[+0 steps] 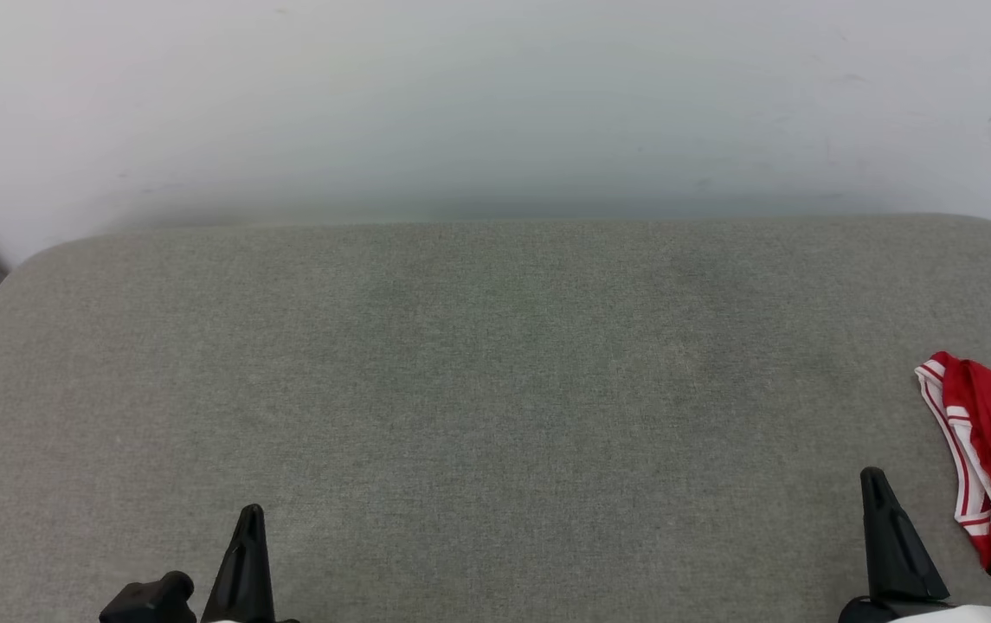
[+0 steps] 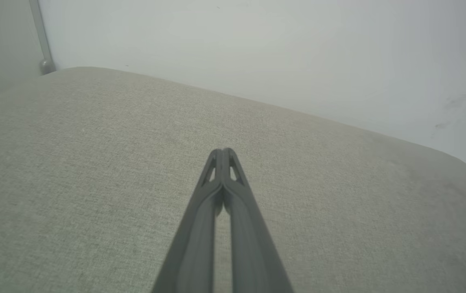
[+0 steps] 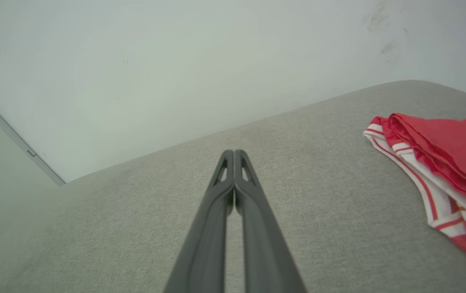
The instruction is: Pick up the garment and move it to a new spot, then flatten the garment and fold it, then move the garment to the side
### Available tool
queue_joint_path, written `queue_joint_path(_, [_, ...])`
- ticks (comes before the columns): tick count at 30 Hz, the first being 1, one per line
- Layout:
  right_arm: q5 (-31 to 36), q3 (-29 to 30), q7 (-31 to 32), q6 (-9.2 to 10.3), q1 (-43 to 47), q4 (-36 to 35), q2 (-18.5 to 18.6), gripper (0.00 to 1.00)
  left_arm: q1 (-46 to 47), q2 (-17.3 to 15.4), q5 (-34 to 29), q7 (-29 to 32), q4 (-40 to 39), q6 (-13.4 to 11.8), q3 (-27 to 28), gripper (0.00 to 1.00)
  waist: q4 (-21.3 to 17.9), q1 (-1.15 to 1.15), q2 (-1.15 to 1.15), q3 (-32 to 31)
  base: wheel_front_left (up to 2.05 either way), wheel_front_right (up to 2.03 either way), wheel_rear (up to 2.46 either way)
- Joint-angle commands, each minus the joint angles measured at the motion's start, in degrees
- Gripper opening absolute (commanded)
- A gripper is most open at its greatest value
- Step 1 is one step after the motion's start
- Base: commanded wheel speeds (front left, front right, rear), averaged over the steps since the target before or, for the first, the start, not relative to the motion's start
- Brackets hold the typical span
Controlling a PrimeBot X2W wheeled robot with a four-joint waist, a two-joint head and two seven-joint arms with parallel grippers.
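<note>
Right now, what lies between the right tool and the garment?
Nothing but bare grey cushion separates the shut right tool from the garment, as the right wrist view shows.

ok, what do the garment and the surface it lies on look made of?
Garment: probably a thin synthetic jersey knit, red with white striped trim; it drapes in soft folds with a faint sheen. Surface: grey woven upholstery cloth, matte, its weave visible; rounded corners suggest padding, unconfirmed.
</note>
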State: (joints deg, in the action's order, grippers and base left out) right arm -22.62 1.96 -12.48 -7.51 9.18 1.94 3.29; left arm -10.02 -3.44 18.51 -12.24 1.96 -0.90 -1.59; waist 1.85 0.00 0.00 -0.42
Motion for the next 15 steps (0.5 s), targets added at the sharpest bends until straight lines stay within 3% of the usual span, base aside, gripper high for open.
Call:
queue_joint_path(1, [-3.0,0.0,0.6,0.00,-2.0,-0.3,0.7,0.00,1.8,-0.6,3.1,0.5,-0.3,0.5,0.2,0.00,0.0,0.00,0.00,0.0,0.00,0.00,0.00])
queue_joint_path(15, [-16.8,-0.1,3.4,0.01,-4.6,2.1,1.2,0.00,4.8,-1.1,17.8,3.2,2.5,2.1,0.6,0.00,-0.3,0.00,0.00,0.1,0.00,0.00,0.00])
